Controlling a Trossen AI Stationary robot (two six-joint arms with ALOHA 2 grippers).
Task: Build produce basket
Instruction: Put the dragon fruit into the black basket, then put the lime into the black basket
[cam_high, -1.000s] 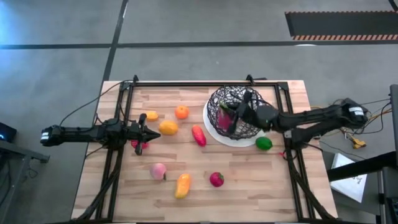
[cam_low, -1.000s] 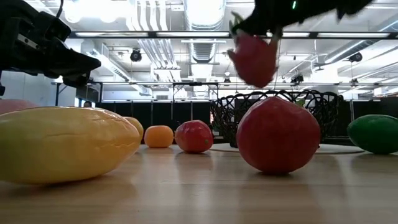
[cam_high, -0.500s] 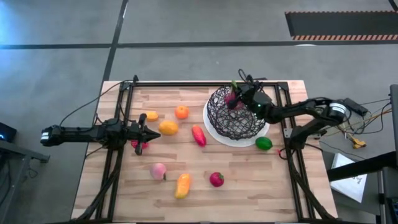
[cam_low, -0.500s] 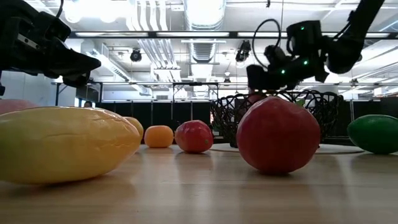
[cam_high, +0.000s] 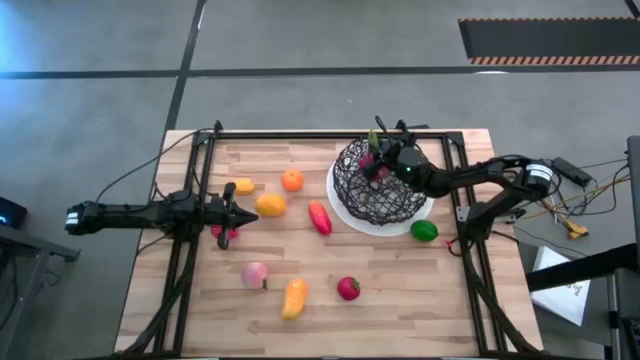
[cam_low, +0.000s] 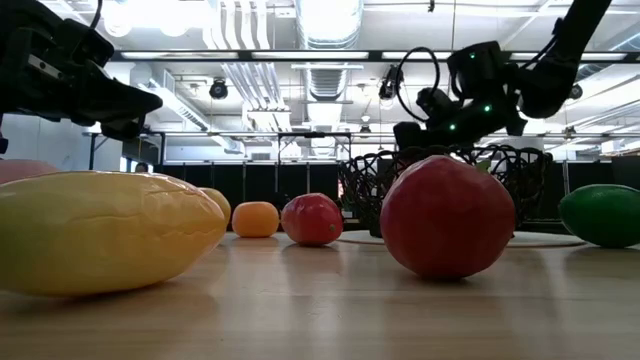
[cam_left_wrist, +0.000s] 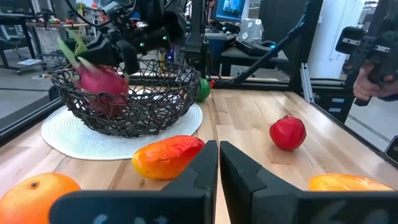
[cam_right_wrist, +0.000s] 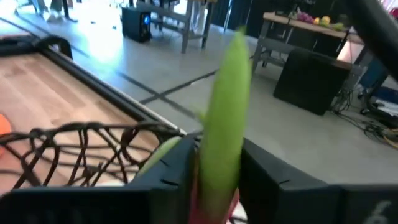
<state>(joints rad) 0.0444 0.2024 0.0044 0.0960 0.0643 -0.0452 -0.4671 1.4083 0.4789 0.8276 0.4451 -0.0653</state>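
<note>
The black wire basket (cam_high: 385, 200) stands on its white round plate (cam_high: 418, 216) at the table's far right. A pink dragon fruit (cam_left_wrist: 99, 84) with green leaves lies inside it against the far wall. My right gripper (cam_high: 384, 161) hangs level over the basket's far rim. Its fingers stand apart on either side of one green leaf (cam_right_wrist: 225, 106). My left gripper (cam_high: 236, 212) waits shut and empty at the table's left. The rest of the produce lies loose on the wood. My right gripper has its fingers (cam_right_wrist: 171, 171) apart on either side of the dragon fruit's upright green leaf (cam_right_wrist: 217, 149), which nearly fills the gap. Whether they touch it I cannot tell. The fruit's body (cam_left_wrist: 102, 87) lies on the basket's wire.
Loose on the table are an orange (cam_high: 292, 180), a yellow-orange fruit (cam_high: 270, 205), a red-orange piece (cam_high: 319, 217), a green fruit (cam_high: 424, 230), a pale pink fruit (cam_high: 255, 273), a yellow fruit (cam_high: 293, 297) and a red fruit (cam_high: 348, 288). Black frame rails border the tabletop.
My right gripper has carried the dragon fruit from high over the basket's middle toward the table's far edge and down, tipping to level. The fruit has gone from hanging well above the rim to lying inside the basket.
</note>
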